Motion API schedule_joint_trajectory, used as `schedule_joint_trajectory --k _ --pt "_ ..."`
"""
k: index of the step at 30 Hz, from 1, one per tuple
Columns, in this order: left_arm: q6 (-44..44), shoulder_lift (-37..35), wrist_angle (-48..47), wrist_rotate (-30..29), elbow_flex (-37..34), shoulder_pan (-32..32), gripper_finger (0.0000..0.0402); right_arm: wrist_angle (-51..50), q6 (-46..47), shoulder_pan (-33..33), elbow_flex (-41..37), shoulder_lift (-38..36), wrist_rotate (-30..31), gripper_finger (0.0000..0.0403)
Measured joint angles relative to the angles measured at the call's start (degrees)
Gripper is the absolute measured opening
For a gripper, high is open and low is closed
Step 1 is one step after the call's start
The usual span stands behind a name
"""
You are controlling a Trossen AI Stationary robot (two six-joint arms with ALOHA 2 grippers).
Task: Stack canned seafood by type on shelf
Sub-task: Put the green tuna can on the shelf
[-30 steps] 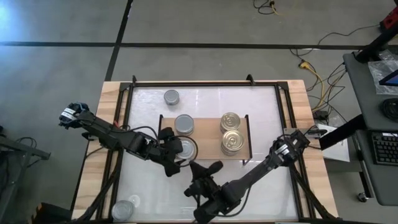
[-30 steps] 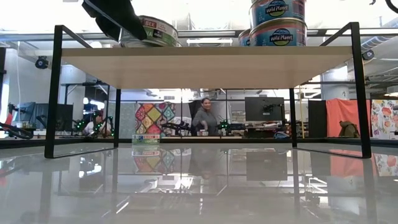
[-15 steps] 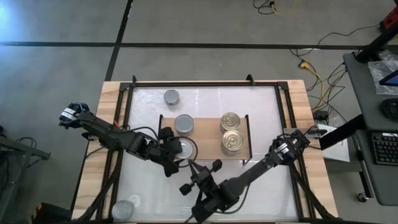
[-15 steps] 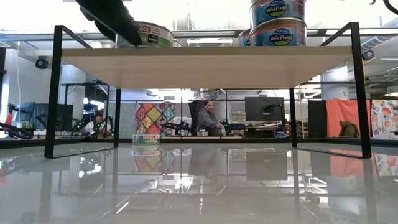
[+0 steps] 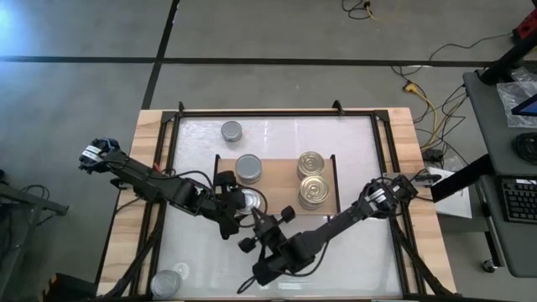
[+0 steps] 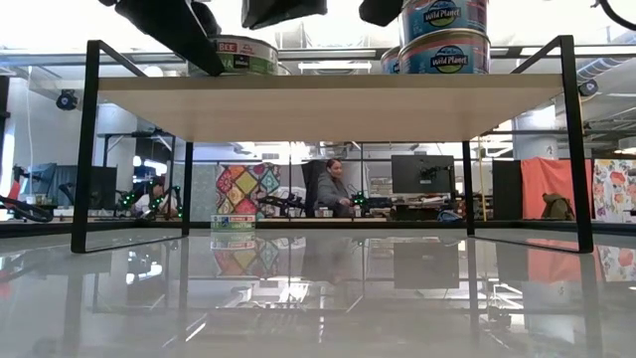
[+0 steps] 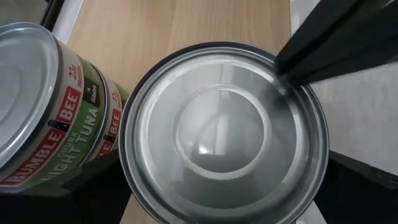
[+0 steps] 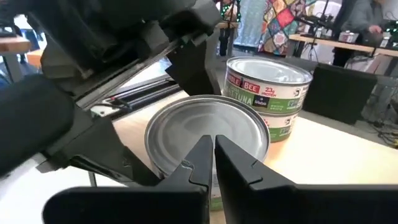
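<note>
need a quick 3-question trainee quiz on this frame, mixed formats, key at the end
1. True or false: the right gripper is shut and holds nothing.
2. How many gold-topped cans show on the shelf from above?
3. The left gripper stands around: A) a silver-topped can at the shelf's near-left corner, B) the lone can on the table behind the shelf, C) nothing.

Key: 1 true; 2 two; 3 A.

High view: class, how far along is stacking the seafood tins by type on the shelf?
Done: gold ribbed-top round tins on the light-wood shelf, plus a stacked pair of green-labelled silver-top tins. In hand: left gripper open around a third silver-top tin; right gripper shut near it. Left: two loose silver-grey tins off the shelf.
</note>
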Motion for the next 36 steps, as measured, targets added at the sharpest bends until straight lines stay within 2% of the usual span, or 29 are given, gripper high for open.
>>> schedule_joint_trajectory --k 11,36 --pt "0.35 0.04 -0.37 -0.87 -0.09 -0.1 0.04 0.48 -0.57 -2.62 0.0 -0.15 -7.49 0.0012" --pt "-0.54 0.11 -0.66 -1.13 -0.02 -0.2 0.04 0.36 -1.18 -2.62 -0.07 -0.15 -8.84 0.0012"
